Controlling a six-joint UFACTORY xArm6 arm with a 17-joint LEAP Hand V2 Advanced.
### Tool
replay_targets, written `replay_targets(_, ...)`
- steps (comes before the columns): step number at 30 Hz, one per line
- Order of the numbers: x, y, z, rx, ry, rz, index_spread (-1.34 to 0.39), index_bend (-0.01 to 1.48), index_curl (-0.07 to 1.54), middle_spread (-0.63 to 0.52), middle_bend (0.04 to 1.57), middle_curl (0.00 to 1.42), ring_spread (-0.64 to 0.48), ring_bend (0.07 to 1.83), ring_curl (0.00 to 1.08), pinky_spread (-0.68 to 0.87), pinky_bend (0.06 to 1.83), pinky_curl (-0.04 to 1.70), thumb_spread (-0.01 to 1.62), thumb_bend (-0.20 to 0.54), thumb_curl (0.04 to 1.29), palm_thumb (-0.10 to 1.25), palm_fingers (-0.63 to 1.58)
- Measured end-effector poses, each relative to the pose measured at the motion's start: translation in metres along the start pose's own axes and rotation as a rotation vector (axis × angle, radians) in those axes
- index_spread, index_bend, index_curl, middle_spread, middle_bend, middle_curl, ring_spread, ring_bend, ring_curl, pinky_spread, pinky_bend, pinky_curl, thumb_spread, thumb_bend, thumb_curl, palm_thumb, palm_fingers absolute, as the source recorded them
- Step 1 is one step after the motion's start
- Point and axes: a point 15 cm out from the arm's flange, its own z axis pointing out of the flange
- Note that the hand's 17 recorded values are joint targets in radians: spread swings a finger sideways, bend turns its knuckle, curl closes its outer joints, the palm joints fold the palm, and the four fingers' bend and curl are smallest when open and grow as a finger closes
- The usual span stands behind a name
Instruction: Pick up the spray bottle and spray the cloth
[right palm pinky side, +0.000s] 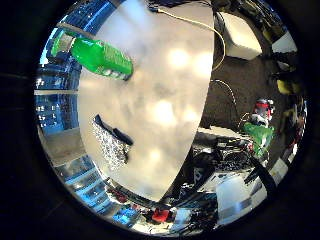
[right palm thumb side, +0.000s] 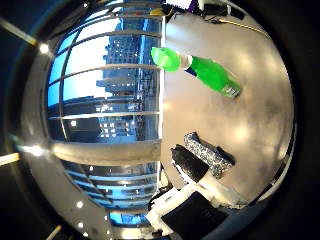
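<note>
The translucent green plastic spray bottle (right palm thumb side: 212, 74) stands on the pale glossy desk (right palm pinky side: 165, 75) close to the edge that runs along the big windows (right palm thumb side: 107, 100). The patterned grey-and-white folded cloth (right palm thumb side: 207, 154) lies further along the same edge, well apart from the bottle. White and black parts of the hand (right palm thumb side: 192, 210) show at the rim of the thumb-side view just beside the cloth, but I cannot tell whether the fingers are straight or curled; they hold nothing that shows.

The likely risk: the bottle is tall and sits near the desk edge, so a sideways knock during the approach could tip it or push it off.

Only the little-finger-side view shows the opposite desk edge and the cluttered floor beyond it, with a second green object (right palm pinky side: 260, 136). Only the thumb-side view shows the hand.
</note>
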Motion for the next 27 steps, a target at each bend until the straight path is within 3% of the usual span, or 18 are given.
replay_targets(8,0.002,0.002,0.003,-0.008,0.002,-0.023,-0.07,0.15,0.26,0.22,0.2,0.34,0.21,0.35,0.29,0.43,0.49,0.32,1.05,-0.028,0.31,0.62,0.0)
replay_targets(20,-0.001,0.024,0.038,-0.102,0.032,-0.077,-0.09,0.14,0.25,0.23,0.18,0.31,0.23,0.33,0.28,0.43,0.51,0.32,0.96,-0.036,0.28,0.41,-0.04)
replay_targets(27,-0.017,0.019,0.055,-0.114,-0.013,-0.069,-0.09,0.14,0.24,0.23,0.18,0.29,0.24,0.32,0.28,0.43,0.5,0.31,0.94,-0.03,0.28,0.38,-0.05)
